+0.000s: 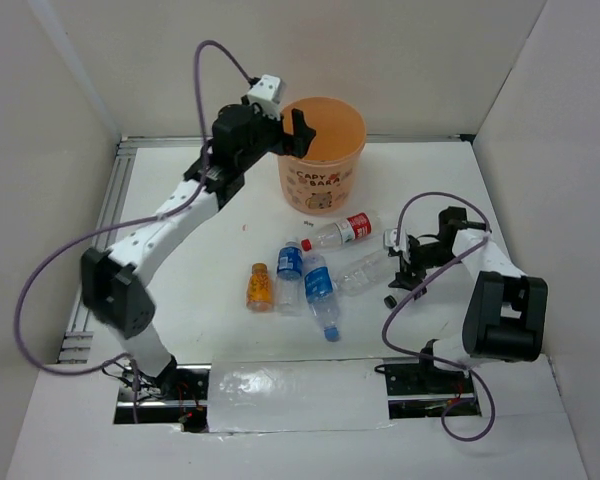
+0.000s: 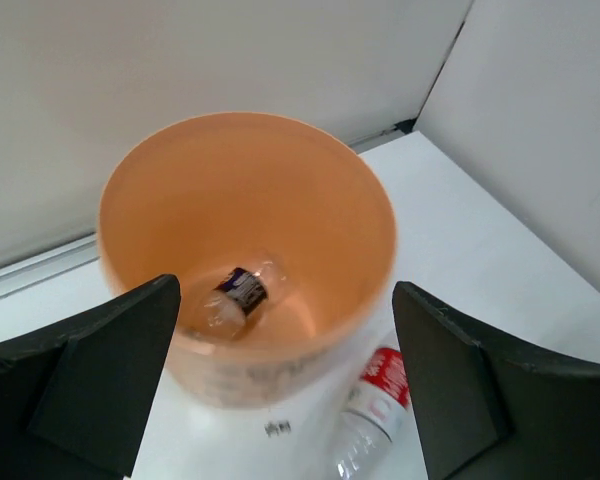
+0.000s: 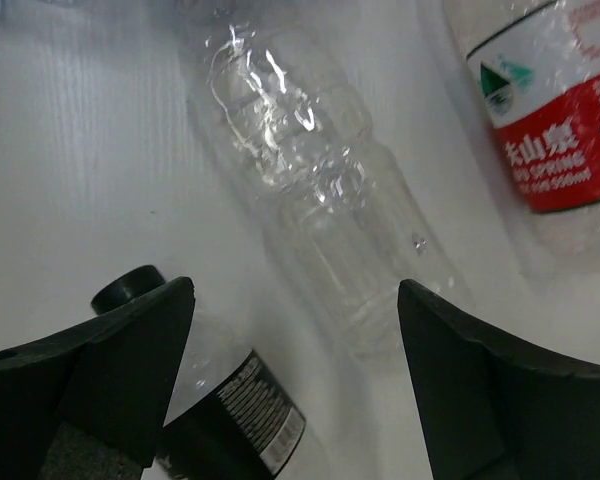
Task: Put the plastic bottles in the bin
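My left end effector hangs spread wide above the bin — a dark-labelled bottle lies on its floor. My right end effector, also spread, straddles a clear bottle lying on the worktop — a black-capped bottle and a red-labelled bottle lie just beside it.
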You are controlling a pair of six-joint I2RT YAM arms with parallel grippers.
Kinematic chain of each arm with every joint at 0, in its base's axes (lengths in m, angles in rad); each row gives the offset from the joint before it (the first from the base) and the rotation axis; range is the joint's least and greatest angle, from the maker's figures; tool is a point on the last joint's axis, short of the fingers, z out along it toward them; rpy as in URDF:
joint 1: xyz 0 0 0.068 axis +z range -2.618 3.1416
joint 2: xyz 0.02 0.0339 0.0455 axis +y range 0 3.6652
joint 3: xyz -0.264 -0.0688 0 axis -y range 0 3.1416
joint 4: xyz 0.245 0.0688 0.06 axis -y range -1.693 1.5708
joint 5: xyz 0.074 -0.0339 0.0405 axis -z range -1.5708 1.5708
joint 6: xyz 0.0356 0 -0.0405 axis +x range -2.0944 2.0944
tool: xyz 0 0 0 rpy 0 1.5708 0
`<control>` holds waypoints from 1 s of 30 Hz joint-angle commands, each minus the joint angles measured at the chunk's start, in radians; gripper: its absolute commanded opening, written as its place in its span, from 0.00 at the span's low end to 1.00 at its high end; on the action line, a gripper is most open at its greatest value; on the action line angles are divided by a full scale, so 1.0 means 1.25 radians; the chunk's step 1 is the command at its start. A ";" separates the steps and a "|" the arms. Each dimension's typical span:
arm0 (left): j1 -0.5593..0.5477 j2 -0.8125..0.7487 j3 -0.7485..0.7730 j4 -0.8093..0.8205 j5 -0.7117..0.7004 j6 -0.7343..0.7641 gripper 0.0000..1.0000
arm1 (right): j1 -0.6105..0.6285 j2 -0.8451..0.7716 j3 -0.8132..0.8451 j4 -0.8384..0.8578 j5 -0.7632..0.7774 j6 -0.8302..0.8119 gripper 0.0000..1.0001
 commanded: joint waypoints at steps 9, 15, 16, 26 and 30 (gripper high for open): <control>-0.060 -0.611 -0.596 -0.283 -0.209 -0.098 1.00 | 0.184 0.050 0.092 0.088 0.088 -0.095 0.89; -0.068 -0.706 -0.731 -0.332 -0.171 -0.234 1.00 | 0.280 0.170 0.100 0.088 0.190 -0.127 0.88; -0.076 -0.706 -0.738 -0.343 -0.159 -0.245 1.00 | 0.290 0.180 0.100 0.098 0.202 -0.127 0.86; -0.092 -0.607 -0.753 -0.317 -0.130 -0.281 1.00 | 0.235 0.117 0.090 0.011 0.232 -0.118 0.33; -0.107 -0.560 -0.761 -0.310 -0.130 -0.297 1.00 | 0.112 0.013 0.169 -0.097 0.131 -0.102 0.29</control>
